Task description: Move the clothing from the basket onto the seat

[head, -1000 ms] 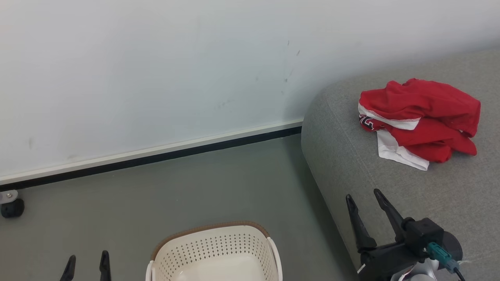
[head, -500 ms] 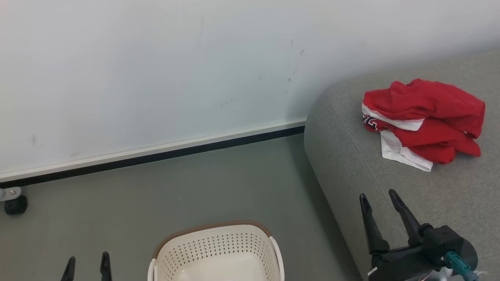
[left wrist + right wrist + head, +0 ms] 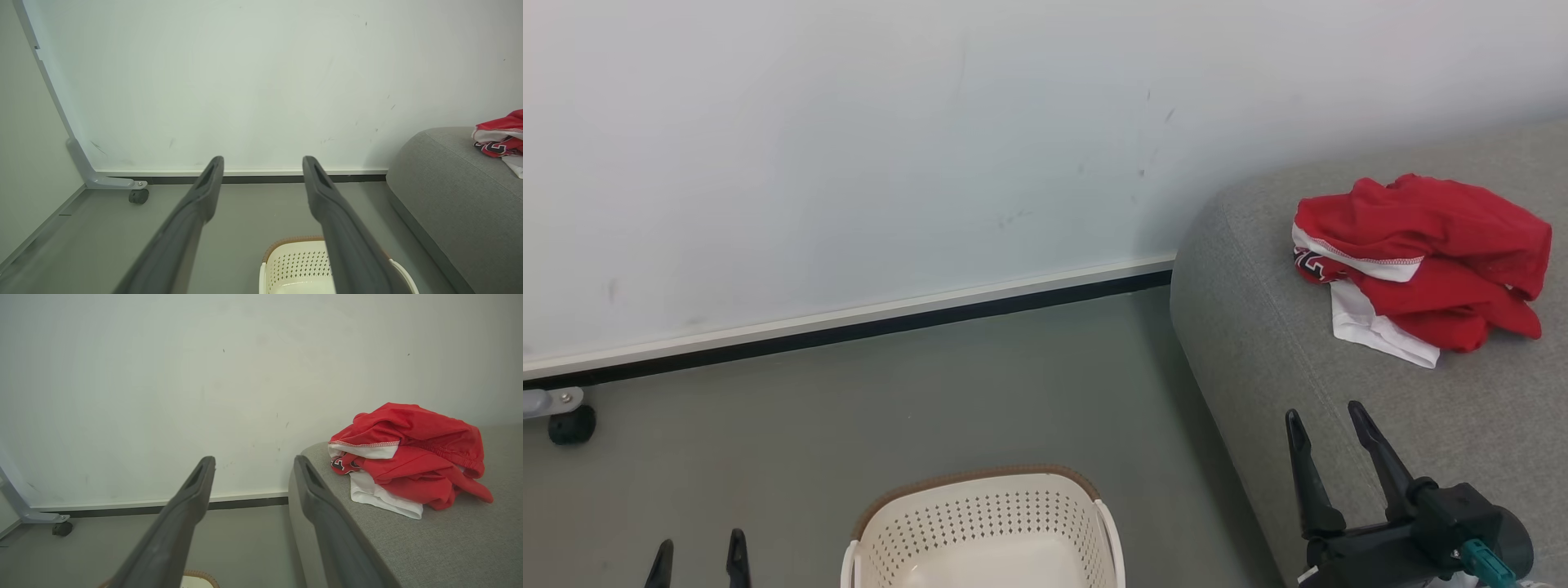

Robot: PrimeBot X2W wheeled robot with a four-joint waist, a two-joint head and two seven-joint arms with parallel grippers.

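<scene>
Clothing [image 3: 1421, 261] lies in 1 crumpled red-and-white heap on the seat [image 3: 1258, 343], near its rounded corner. Basket [image 3: 980, 523] stands on the floor [image 3: 931, 392], apart from the seat. Left end effector [image 3: 701, 541] and right end effector [image 3: 1324, 411]: fingers spread apart, holding nothing.

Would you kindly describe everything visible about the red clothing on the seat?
The clothing is a crumpled heap of soft red fabric with white trim, a white panel poking out beneath and dark-and-white lettering glimpsed at one edge. It rests on the grey seat, apart from its rounded edge, with nothing else touching it.
</scene>
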